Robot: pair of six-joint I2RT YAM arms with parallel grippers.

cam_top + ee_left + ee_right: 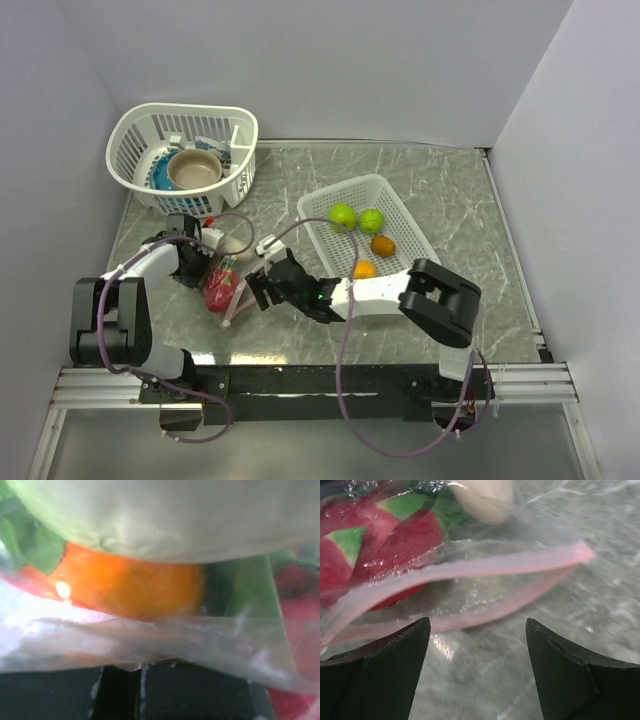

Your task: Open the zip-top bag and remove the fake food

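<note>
Over on the left side of the bench (450,190), the bag (226,296) lies unzipped, with the left pincer (198,268) shut tight by its edge. The right pincer (477,672) hangs wide open and empty at the mouth. Some fake food (343,213) is already in the basket (340,190), but a red piece (405,540) and more are left inside.

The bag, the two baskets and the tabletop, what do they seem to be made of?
Bag: thin clear plastic film, glossy; it wrinkles, glints and shows red food through it. Its zip strip looks like thicker pale pink plastic.
Round basket and rectangular basket: white moulded plastic with slotted walls.
Tabletop: grey, veined like marble, slightly shiny; stone or printed laminate, I cannot tell.
</note>
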